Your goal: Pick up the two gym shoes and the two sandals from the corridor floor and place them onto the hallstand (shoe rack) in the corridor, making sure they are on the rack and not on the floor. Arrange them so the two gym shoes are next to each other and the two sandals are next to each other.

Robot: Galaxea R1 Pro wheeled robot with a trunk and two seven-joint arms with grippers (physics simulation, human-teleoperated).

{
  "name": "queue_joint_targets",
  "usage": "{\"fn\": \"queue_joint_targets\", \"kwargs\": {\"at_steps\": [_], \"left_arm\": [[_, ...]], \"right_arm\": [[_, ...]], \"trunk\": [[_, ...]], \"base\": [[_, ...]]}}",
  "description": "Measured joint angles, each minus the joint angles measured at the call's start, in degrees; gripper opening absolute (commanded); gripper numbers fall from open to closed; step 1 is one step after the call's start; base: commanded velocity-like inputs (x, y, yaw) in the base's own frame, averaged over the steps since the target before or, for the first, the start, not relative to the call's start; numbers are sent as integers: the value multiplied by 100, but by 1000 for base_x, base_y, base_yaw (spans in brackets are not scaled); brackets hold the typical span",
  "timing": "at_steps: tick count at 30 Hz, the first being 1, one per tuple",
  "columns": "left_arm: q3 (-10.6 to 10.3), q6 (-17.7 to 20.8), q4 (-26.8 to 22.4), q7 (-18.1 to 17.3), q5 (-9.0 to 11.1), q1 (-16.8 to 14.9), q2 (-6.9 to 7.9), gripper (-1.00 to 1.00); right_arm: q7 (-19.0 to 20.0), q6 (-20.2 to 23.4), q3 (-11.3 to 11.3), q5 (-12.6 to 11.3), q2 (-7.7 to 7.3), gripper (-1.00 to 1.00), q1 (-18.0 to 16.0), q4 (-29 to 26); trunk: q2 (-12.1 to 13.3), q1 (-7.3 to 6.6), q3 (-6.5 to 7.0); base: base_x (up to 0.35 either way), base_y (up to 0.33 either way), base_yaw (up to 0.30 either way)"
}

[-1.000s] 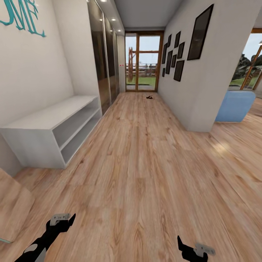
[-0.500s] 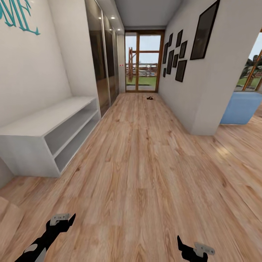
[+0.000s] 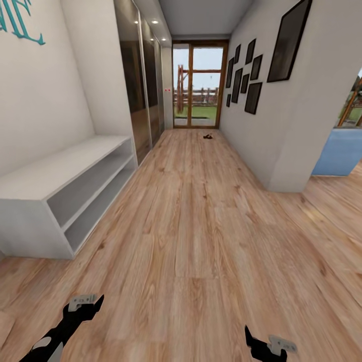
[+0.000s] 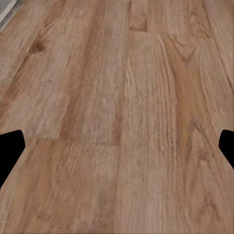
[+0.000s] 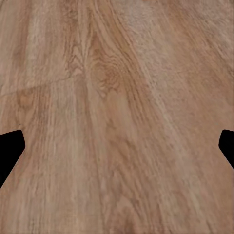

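Camera advanced along wood-grain plank corridor floor (image 3: 201, 241); boxy grey bench (image 3: 55, 196) nearer.

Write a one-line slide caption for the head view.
Corridor floor, grey bench on the left, small dark item near the far door.

The head camera looks down the corridor floor (image 3: 201, 226); both wrist cameras face its planks close up.

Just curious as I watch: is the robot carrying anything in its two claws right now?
Nothing is held. The left gripper and right gripper are both open, with bare light-brown wood-plank floor between their fingers.
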Motion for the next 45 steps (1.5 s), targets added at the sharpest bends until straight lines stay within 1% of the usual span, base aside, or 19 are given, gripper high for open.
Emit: {"fn": "queue_joint_targets", "kwargs": {"at_steps": [16,45], "left_arm": [[0,-9,-5,-9,6,0,-24,100],[17,-8,-14,0,6,0,6,100]], "right_arm": [[0,1,0,0,0,100,0,5],[0,1,0,0,0,100,0,5]], "trunk": [[0,0,0],[0,0,0]], "base": [[339,0,0],[339,0,0]]}}
